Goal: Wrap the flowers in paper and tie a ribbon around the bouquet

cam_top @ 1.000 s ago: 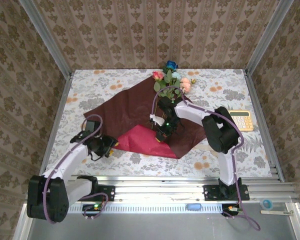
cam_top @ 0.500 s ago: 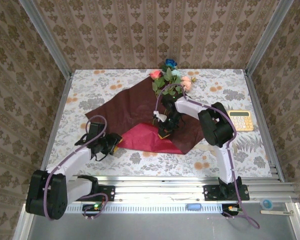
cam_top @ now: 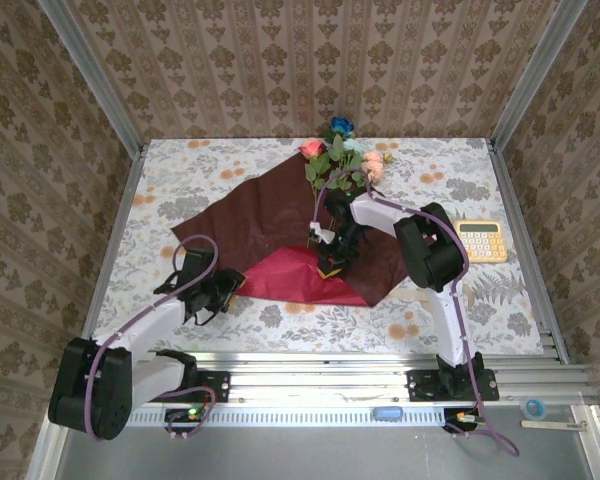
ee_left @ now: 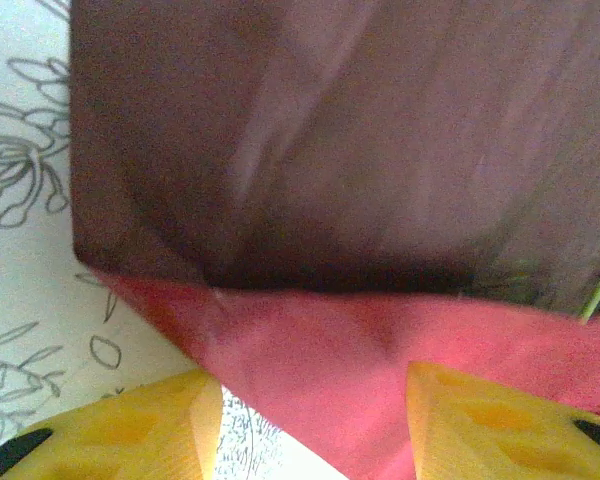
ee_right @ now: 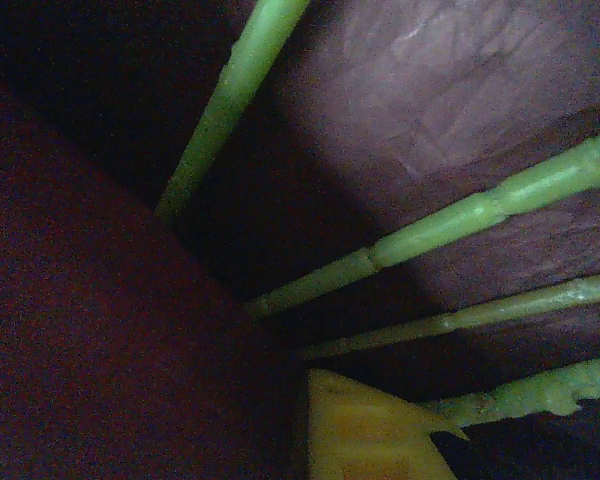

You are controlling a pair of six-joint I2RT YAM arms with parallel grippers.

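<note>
Currently | left tool (ee_left: 313, 378): jaws roughly half apart, the paper's (cam_top: 260, 215) folded-over brighter red near corner between them | right tool (cam_top: 335, 255): closed, down at the flowers' (cam_top: 342, 150) green stems mid-sheet; grip on a stem unclear | flower heads: beyond paper's far corner | paper: spread on bench (cam_top: 180, 170)

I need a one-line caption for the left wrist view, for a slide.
Left gripper, jaws open, at the folded-over red edge of the maroon paper on the patterned tablecloth.
</note>
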